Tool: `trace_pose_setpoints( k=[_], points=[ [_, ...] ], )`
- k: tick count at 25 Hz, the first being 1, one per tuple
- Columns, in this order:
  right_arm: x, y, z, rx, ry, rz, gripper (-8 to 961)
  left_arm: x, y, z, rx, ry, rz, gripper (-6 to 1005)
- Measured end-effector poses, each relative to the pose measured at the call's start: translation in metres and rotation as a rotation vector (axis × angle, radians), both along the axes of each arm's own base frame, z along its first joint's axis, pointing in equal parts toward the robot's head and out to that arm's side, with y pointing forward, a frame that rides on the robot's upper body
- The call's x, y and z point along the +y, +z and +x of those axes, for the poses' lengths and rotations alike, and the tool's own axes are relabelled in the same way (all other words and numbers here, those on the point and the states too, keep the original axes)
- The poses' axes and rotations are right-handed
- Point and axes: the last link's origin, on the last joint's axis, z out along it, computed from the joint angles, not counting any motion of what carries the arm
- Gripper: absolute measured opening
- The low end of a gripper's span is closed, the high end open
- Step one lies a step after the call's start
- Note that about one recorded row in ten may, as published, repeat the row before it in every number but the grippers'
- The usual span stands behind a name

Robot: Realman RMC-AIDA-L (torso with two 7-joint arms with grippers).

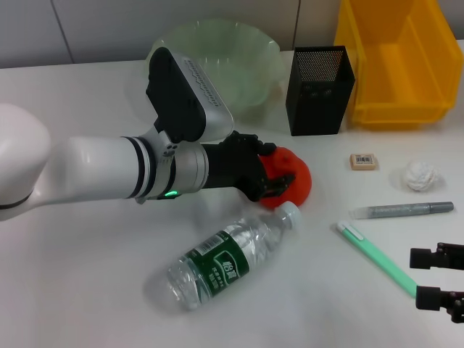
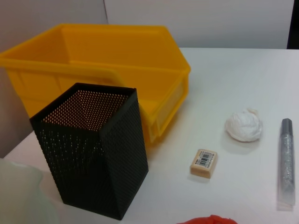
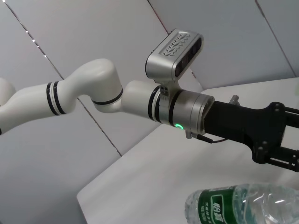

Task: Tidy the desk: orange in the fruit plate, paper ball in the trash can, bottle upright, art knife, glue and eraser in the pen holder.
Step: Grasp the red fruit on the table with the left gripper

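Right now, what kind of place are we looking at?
Most likely an office desk set up for a tidying exercise: a white table bearing a black mesh pen holder, an eraser and a yellow trash can, with plain grey wall panels behind.

Left arm reached across the middle of the desk from the left, forearm roughly level, wrist camera housing on top, green status light lit at the wrist. Left gripper (image 1: pixel 279 179) had its black fingers closed around the orange (image 1: pixel 299 177). Right gripper (image 1: pixel 437 279) sat low at the near right edge, fingers apart, nothing between them, arm itself out of view
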Motion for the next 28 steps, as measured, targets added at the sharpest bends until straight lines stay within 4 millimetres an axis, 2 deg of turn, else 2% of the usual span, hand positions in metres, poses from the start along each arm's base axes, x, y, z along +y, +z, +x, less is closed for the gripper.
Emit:
trace_pose_setpoints(
  k=[9, 28],
  points=[
    [0.0019, -0.002, -0.0005, 0.005, -0.001, -0.006, 760, -0.0043, -0.0014, -0.0013, -0.005, 0.002, -0.009, 588],
    [0.0044, -0.0036, -0.0021, -0.004, 0.009, -0.028, 760, 0.0, 0.0003, 0.0055, -0.028, 0.007, 0.005, 596]
  ],
)
